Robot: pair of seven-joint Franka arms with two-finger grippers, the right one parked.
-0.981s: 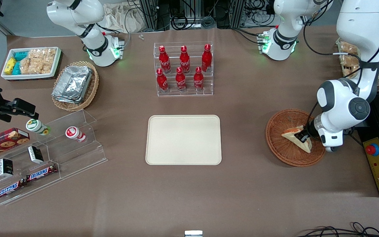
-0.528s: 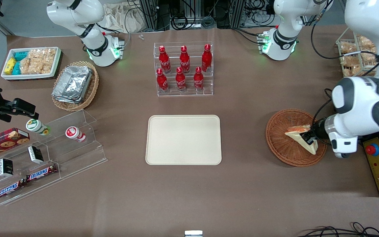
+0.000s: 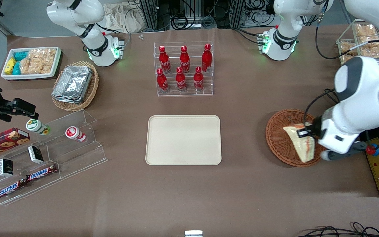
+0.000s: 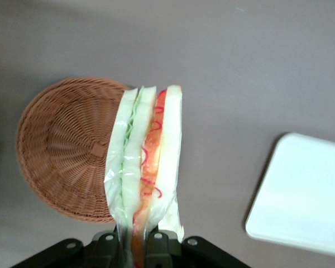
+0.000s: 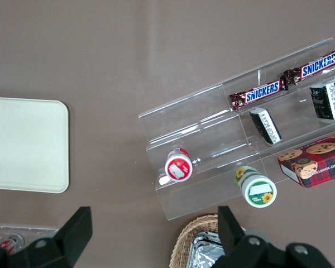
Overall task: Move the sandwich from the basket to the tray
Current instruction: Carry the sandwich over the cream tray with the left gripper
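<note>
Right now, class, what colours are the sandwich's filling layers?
Green and red-orange between white bread, clearest in the left wrist view: sandwich, held by the gripper.

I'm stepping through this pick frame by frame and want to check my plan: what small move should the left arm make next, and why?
Probably carry sideways toward the tray. The gripper is shut on the sandwich, which hangs clear above the basket in the wrist view, so the lift looks done. The tray lies bare toward the parked arm's end, with only open table between.

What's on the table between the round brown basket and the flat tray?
Nothing: in the front view only bare brown table lies between the basket and the tray. The gripper holds the sandwich above the basket.
</note>
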